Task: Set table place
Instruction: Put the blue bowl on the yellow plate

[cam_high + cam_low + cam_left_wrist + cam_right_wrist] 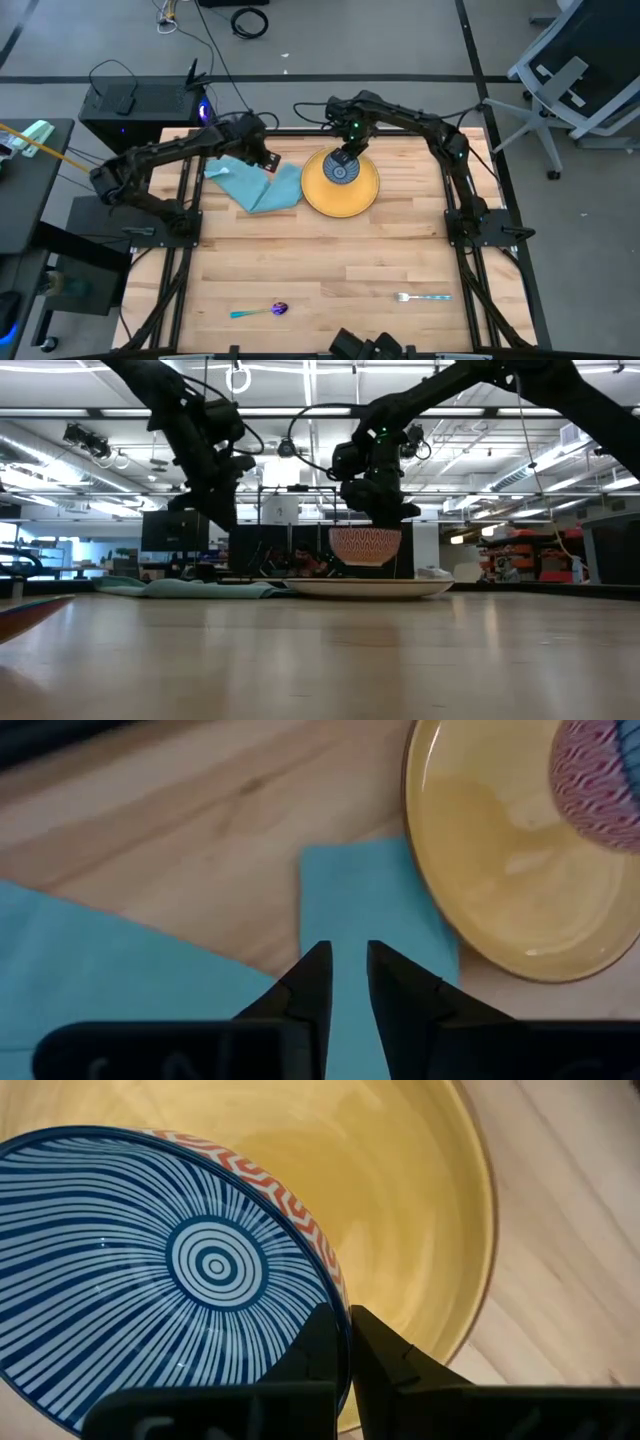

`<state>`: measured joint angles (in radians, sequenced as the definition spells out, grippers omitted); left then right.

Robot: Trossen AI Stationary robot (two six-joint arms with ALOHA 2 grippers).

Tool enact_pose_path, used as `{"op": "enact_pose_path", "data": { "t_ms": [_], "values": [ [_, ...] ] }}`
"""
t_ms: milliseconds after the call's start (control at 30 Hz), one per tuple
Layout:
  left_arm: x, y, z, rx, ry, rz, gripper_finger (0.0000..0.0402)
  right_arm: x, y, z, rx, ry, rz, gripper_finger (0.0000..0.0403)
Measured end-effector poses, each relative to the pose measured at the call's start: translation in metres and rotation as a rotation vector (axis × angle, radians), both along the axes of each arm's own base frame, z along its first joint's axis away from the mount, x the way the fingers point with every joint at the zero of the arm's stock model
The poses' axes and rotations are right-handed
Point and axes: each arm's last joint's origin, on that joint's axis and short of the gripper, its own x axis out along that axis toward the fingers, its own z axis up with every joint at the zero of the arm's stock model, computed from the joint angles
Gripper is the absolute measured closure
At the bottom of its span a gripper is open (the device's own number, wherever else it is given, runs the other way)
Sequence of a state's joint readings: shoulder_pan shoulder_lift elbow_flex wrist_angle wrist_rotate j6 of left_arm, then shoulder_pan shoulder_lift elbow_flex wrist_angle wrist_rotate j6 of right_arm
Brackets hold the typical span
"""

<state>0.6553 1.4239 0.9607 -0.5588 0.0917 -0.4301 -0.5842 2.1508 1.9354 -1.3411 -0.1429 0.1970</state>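
Note:
The yellow plate (362, 198) sits flat on the far middle of the table (330, 265). My right gripper (345, 158) is over it, shut on the blue patterned bowl (339, 173), whose outside shows red zigzags in the low view (365, 547). The light blue napkin (262, 186) lies rumpled on the wood left of the plate, one corner against the plate's rim (425, 920). My left gripper (347, 970) hovers above the napkin with a narrow gap between its fingers, holding nothing. Near the front edge lie the spoon (262, 310) and the fork (424, 297). My right gripper pinches the bowl's rim (343, 1320), one finger inside the bowl and one outside, coming from above and pointing down. The bowl stays upright below the fingers, and in the low view its base (365, 565) hangs just clear of the plate (370, 588).
Black rails (190, 215) and the arm bases stand at the table's left and right sides. The middle and near parts of the tabletop are bare wood apart from the spoon and fork. A black box (140, 100) and an office chair (570, 80) stand beyond the table.

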Motion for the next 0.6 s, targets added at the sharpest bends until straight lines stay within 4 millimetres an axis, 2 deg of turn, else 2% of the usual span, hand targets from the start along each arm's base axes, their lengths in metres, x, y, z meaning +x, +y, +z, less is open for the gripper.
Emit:
{"op": "enact_pose_path", "data": {
  "t_ms": [333, 600],
  "values": [
    [0.006, 0.0, -0.003, 0.001, -0.016, -0.024, 0.0322, 0.008, 0.0, -0.025, 0.042, 0.046, 0.042, 0.0392],
    [0.006, 0.0, -0.003, 0.003, -0.015, -0.025, 0.0319, 0.01, 0.0, -0.027, 0.037, 0.041, 0.051, 0.0392]
  ]
}}
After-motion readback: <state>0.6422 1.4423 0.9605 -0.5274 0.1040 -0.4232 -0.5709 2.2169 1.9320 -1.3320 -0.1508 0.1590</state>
